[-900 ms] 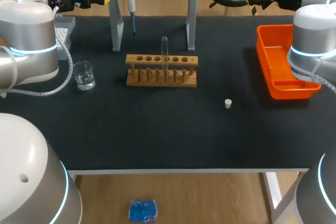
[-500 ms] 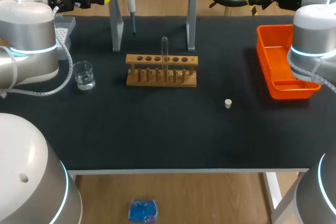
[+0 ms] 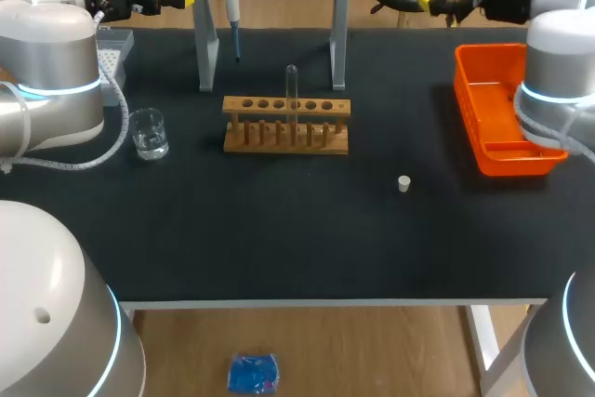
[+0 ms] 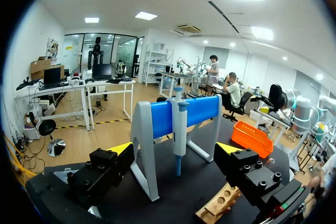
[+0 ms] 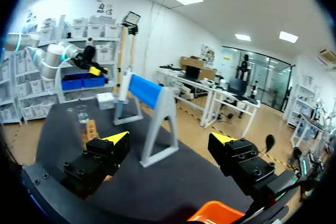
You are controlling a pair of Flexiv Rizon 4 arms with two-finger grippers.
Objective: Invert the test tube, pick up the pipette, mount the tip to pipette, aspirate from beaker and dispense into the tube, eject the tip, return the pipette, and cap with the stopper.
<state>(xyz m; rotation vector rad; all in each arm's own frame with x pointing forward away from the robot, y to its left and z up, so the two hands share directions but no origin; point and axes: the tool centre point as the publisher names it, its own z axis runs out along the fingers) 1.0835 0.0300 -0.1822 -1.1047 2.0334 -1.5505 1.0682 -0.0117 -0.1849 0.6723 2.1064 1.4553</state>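
Find the test tube (image 3: 291, 90) standing in the wooden rack (image 3: 286, 125), centre frame. With left jaws and right jaws spread and empty toward the upper corners, close one around the glass mid-height, lift straight up, then turn gently.

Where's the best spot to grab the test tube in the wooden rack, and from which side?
I'd take the test tube by its bare upper part, above the wooden rack, coming down from above: it stands upright and the rack hems its lower half.
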